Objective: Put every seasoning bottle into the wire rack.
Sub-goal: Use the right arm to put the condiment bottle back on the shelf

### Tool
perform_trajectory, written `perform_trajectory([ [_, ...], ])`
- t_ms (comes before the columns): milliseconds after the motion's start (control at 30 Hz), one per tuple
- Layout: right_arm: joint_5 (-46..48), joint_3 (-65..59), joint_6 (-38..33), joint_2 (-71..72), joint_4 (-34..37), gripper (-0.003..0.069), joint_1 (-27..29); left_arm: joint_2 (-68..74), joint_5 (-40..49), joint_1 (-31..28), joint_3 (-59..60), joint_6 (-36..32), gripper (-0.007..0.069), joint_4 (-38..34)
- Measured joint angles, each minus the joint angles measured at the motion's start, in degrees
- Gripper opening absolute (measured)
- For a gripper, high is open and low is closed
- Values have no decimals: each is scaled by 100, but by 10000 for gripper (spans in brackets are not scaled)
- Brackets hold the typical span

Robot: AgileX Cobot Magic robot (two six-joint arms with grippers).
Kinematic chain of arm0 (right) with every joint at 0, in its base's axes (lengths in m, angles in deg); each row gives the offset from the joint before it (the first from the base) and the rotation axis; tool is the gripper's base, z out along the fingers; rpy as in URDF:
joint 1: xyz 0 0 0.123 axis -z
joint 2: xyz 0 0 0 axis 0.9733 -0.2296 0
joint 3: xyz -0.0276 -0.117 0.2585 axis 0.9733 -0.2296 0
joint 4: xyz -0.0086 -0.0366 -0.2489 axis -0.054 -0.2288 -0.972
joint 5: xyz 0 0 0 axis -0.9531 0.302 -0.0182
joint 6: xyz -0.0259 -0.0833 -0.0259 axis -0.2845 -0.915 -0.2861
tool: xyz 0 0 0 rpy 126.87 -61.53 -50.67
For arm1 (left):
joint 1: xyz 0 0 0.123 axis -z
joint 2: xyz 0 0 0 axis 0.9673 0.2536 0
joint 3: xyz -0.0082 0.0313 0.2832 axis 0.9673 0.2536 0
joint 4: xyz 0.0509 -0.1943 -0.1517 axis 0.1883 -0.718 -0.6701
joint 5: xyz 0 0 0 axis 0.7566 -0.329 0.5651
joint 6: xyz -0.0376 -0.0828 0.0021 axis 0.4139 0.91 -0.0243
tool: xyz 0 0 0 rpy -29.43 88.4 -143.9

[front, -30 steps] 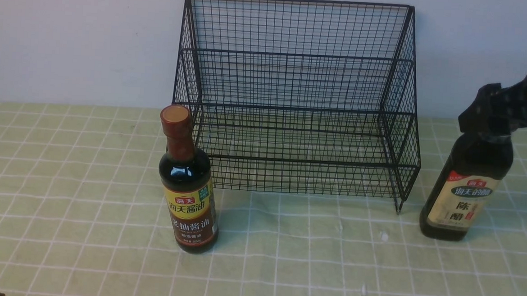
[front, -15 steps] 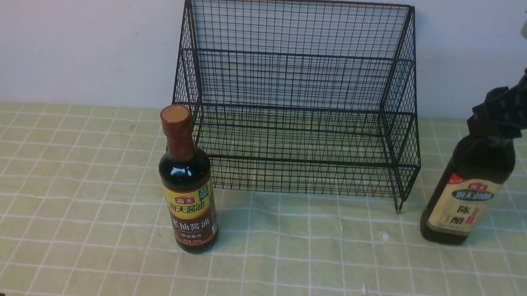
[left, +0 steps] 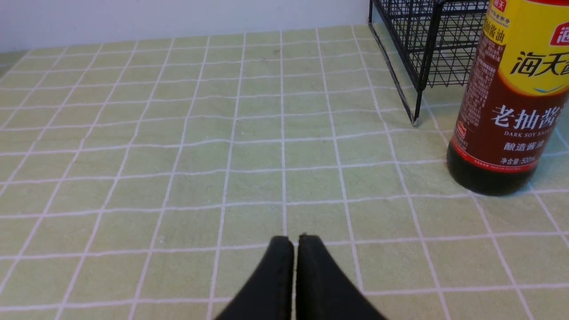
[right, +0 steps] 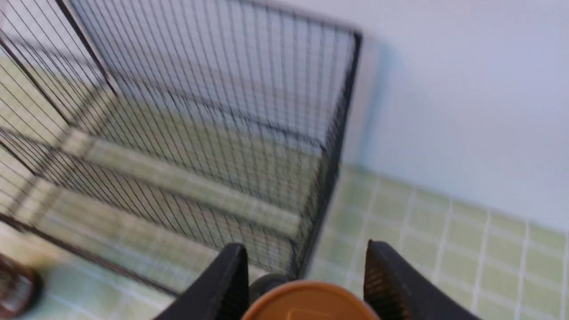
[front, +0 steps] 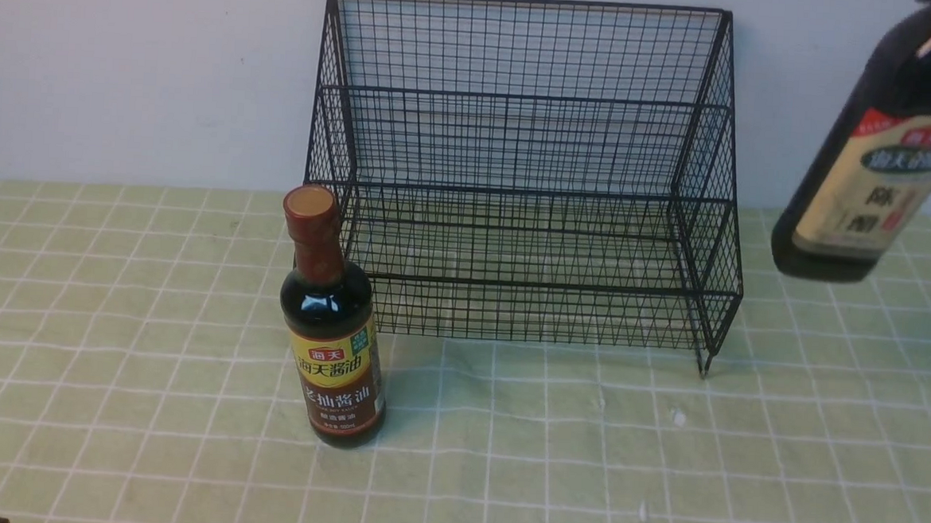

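The black wire rack (front: 520, 137) stands at the back of the table against the wall. A slim seasoning bottle (front: 332, 342) with a red-brown neck and yellow-brown label stands upright by the rack's front left corner; the left wrist view shows it (left: 506, 111) beside the rack's leg (left: 415, 89). The broader bottle (front: 877, 155) with the cream label hangs tilted in the air, right of the rack. My right gripper (right: 306, 245) is shut on its neck, with the tan cap (right: 306, 304) between the fingers. Left of the slim bottle, my left gripper (left: 295, 238) is shut and empty, low over the cloth.
A green checked tablecloth (front: 110, 354) covers the table. A plain white wall (front: 125, 60) runs right behind the rack. In the right wrist view the rack's right side (right: 338, 133) lies above and ahead of the held bottle.
The broader bottle has gone from standing on the cloth to hanging high and tilted right of the rack. The right arm rose out of the front view. The slim bottle stayed put.
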Motion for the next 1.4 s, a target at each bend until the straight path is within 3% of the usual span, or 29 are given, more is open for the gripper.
perform_trajectory([
  [167, -550, 372, -215, -298, 477, 316, -275, 0, 0, 0, 0, 0, -6, 0],
  [467, -1018, 502, -266, -1170, 487, 316, -956, 0, 0, 0, 0, 0, -6, 0],
  [900, -531, 511, -60, -1621, -96, 316, -975, 0, 0, 0, 0, 0, -6, 0],
  [1400, -112, 547, 327, -1754, -154, 316, -975, 0, 0, 0, 0, 0, -6, 0],
])
